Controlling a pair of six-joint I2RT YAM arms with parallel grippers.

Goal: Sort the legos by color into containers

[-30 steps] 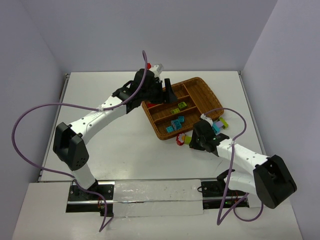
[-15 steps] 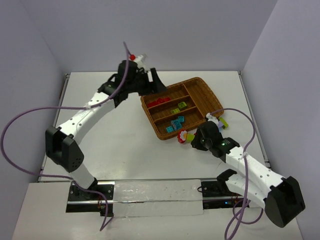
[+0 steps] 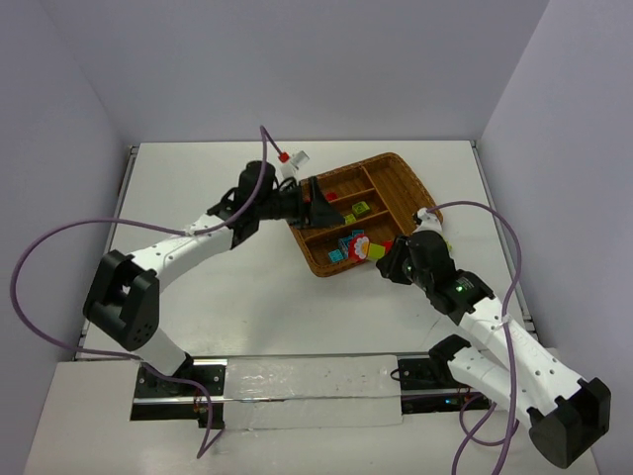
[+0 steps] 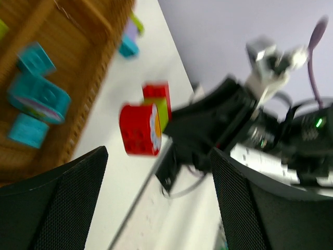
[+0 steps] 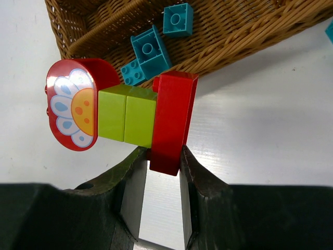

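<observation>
The right tool (image 5: 162,156) pinches the red end brick (image 5: 174,122) of a red-green stack (image 5: 125,114) just outside the tray (image 5: 244,31); the left tool (image 4: 156,203) hangs spread above the tray. With mixed colours, the right should hold firm so the left can pull pieces apart.

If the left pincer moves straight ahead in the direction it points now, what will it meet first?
Probably the red-and-green lego stack that the right pincer holds: in the left wrist view it lies ahead between the fingers of the open left pincer. Depth is unclear, so the wicker tray may come first.
</observation>
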